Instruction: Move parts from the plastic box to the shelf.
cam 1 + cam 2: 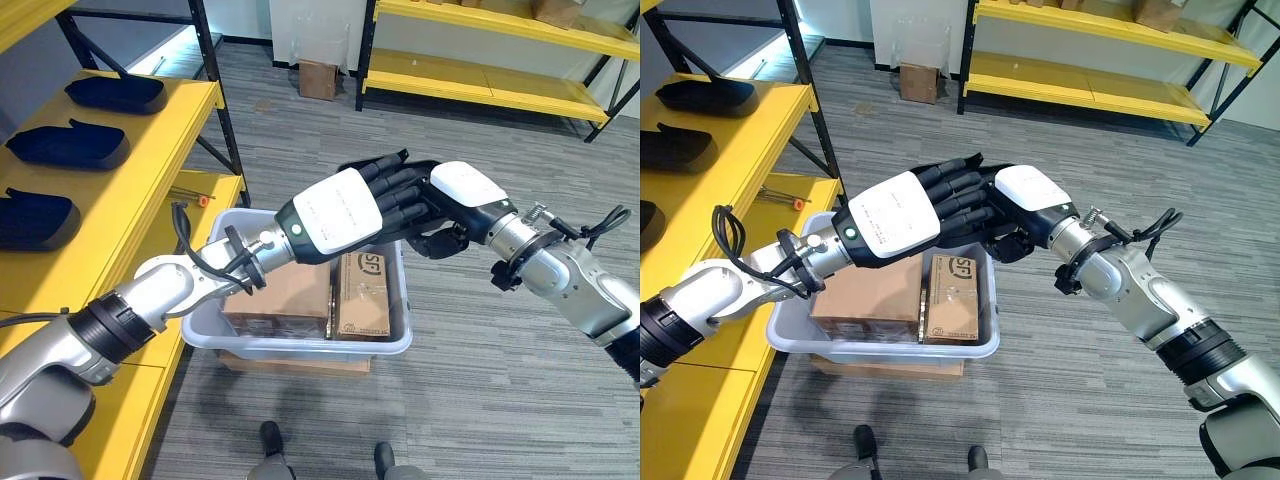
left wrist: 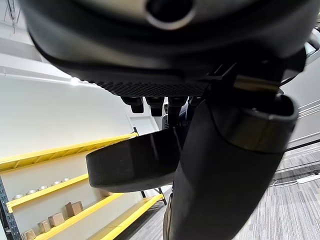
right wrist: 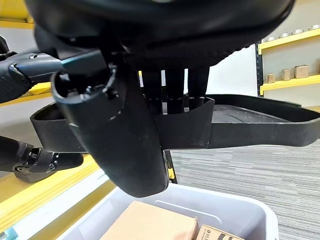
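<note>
Black moulded part (image 3: 250,125), a shallow dark tray-like shell with a raised rim and one long tapering end, sits between my two hands above the plastic box (image 1: 300,345). Nearest to me, the grey-white box rests on a flat brown carton beside the yellow shelf (image 1: 150,150), with brown cartons (image 1: 285,295) packed inside it. Above its far rim my left hand (image 1: 385,195) and my right hand (image 1: 985,215) meet, fingers overlapping. My right wrist view has my fingers curled over the part's wall and the thumb pressed on its near side, so that hand grips it. My left wrist view shows my fingertips (image 2: 150,105) hooked on the rim of the same dark shell, thumb in front, but I judge that hand does not grip it yet.

To do this well, I should keep one hand firmly closed before the other lets go, hold the shell level, then swing it to the shelf. Farther off on my left, three similar dark parts (image 1: 70,145) already lie in a row there, so I'd set this one in line with them.
</note>
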